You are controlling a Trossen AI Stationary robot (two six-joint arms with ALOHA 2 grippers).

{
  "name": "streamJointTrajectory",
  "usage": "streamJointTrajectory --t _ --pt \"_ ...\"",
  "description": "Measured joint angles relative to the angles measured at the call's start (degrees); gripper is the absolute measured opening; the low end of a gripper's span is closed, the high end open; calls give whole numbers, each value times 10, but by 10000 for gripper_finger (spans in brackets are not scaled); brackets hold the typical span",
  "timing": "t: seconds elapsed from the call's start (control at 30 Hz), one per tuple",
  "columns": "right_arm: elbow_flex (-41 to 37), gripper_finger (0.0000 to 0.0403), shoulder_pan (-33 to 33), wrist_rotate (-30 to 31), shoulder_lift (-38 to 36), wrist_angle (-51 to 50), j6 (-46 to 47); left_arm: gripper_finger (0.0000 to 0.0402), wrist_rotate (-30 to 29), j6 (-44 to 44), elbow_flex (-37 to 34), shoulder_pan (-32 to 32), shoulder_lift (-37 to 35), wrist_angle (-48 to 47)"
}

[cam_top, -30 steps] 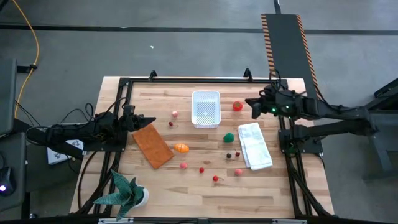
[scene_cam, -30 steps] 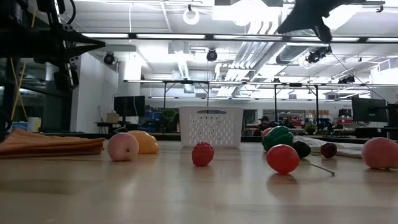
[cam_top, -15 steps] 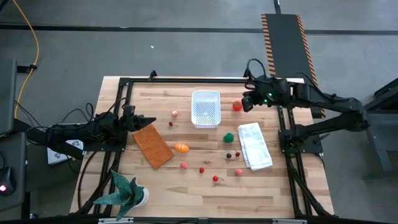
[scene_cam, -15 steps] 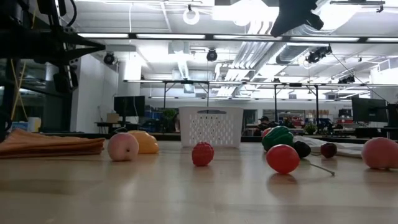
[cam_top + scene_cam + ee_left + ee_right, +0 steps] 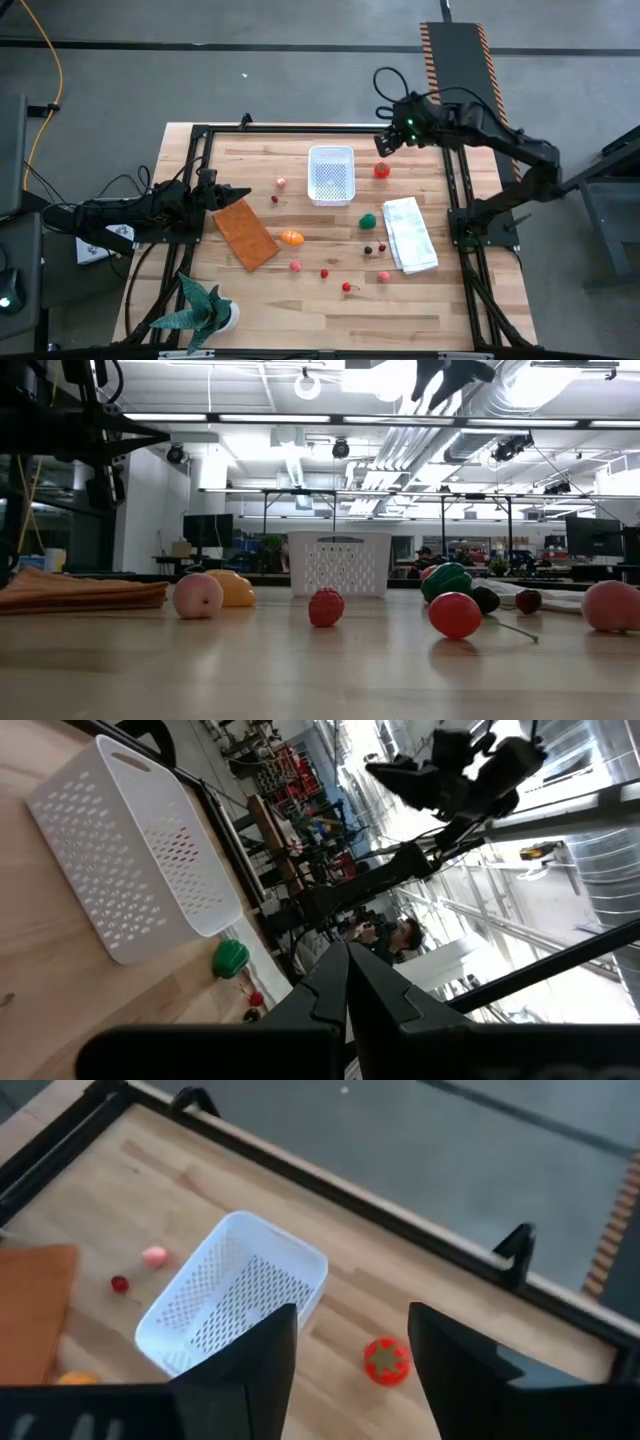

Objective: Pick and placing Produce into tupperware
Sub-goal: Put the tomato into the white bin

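You had a table [image 5: 330, 300] of pale wood planks, smooth with a soft sheen, framed in matt black metal. Below the right gripper [image 5: 350, 1342], whose spread fingers [image 5: 250, 1365] looked like matt dark plastic, sat the tupperware [image 5: 235, 1302], white perforated plastic, and just beside it a red tomato [image 5: 386, 1361] with a smooth, slightly glossy skin. Farther off lay a folded white cloth [image 5: 410, 234], soft and creased.

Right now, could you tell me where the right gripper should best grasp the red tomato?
Probably straight from above, fingers closing across the round middle of the red tomato. It sits alone on the table, beside the white tub, with the open right gripper above.
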Motion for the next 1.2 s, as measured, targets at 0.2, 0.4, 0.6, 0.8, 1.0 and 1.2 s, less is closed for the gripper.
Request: streamJointTrajectory --t 0.2,0.4,0.6,0.8,1.0,1.2 --pt "75 180 -5 87 34 -76 -15 1 0 0 0 0 0 0" --pt "72 177 -43 76 38 -112 -36 1 0 0 0 0 0 -3" --pt "-12 177 -90 9 39 -106 -50 1 -1 -1 0 0 0 -17" --pt "-113 177 -124 -40 39 -67 -85 1 -1 -1 0 0 0 -18" --pt "-191 177 -153 -89 39 0 -130 1 -1 0 0 0 0 -18" --pt "-218 177 -169 -81 39 0 -129 1 0 0 0 0 0 -18"
